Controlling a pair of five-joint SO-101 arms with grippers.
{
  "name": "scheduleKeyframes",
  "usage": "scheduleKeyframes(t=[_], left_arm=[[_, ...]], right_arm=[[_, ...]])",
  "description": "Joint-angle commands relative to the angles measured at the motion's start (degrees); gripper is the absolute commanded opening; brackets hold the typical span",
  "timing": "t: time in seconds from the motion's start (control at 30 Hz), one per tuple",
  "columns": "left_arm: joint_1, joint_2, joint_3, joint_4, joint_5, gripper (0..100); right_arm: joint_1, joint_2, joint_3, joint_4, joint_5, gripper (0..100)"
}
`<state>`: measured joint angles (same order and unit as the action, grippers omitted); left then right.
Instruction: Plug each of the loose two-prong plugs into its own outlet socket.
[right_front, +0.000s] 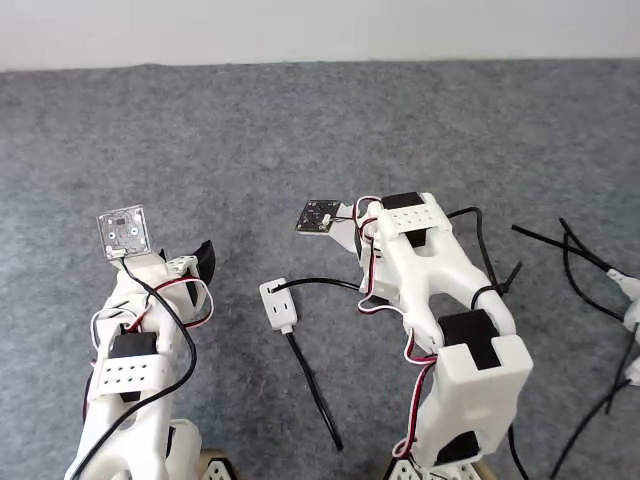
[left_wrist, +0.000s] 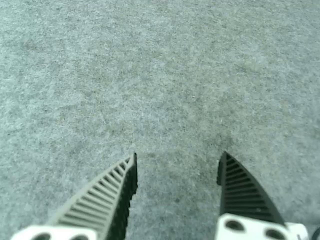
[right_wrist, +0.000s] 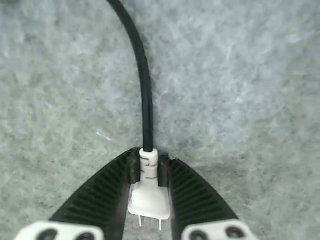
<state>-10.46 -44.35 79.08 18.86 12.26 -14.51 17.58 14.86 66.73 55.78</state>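
A white two-prong plug (right_wrist: 149, 195) sits clamped between the black ribbed fingers of the right gripper (right_wrist: 149, 157), which is closed on the plug's body. Its two metal prongs point back toward the wrist. Its black cord (right_wrist: 144, 90) leaves from the other end and runs ahead over the grey carpet (right_front: 300, 130). Whether the plug is lifted or rests on the carpet cannot be told.

In the high view a white outlet socket (right_front: 278, 305) lies flat on the carpet between the two arms, just beside the right arm, with black cable leading off its near end. The left gripper (left_wrist: 179, 155) hangs over bare carpet with its fingers spread wide and nothing between them. It is near the socket but apart from it. More black cables (right_front: 585, 260) lie at the right edge, well away.

The step in hand appears to be bringing the held plug to the socket. As gripped, the prongs face away from the gripper's reach, so the plug will likely need turning or regripping before the prongs can lead. The socket looks light and could slide when pushed, so the free left gripper would do well to pin it. The prongs should line up squarely with the slots before any push, and the cord should be kept slack.
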Motion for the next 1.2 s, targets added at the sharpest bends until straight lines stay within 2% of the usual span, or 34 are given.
scheduleKeyframes(t=[0.0, 0.1, 0.3, 0.47, 0.53, 0.67, 0.83, 0.97, 1.17], left_arm=[[0.00, -0.09, -1.71, -1.32, 0.09, 25], [0.00, -0.09, -1.71, -1.32, 0.09, 25], [0.97, 0.62, -1.89, -0.26, 0.53, 25], [3.43, 9.93, -6.73, 3.34, 0.62, 25], [5.45, 16.00, -11.30, 9.14, 0.97, 25], [10.73, 27.52, -21.76, 21.01, 7.56, 25], [13.10, 34.73, -30.90, 26.46, 13.54, 27], [14.51, 32.88, -33.10, 30.77, 16.53, 36], [19.78, 23.03, -29.76, 33.14, 19.60, 36]], right_arm=[[-2.42, -5.41, -0.79, 0.22, -5.45, 1.0], [-4.44, -10.95, -0.70, 0.22, -15.30, 1.0], [-5.41, -23.52, -0.26, 1.54, -43.78, 1.0], [-7.08, -27.74, 2.02, 1.19, -56.00, 1.0], [-8.66, -28.18, 6.51, -2.95, -57.58, 1.0], [-9.36, -28.53, 16.62, -14.46, -57.41, 1.0], [-8.92, -28.53, 18.99, -17.54, -55.03, 1.0], [-7.60, -28.53, 18.99, -18.07, -54.95, 1.0], [-5.58, -28.44, 18.99, -19.12, -53.89, 1.0]])
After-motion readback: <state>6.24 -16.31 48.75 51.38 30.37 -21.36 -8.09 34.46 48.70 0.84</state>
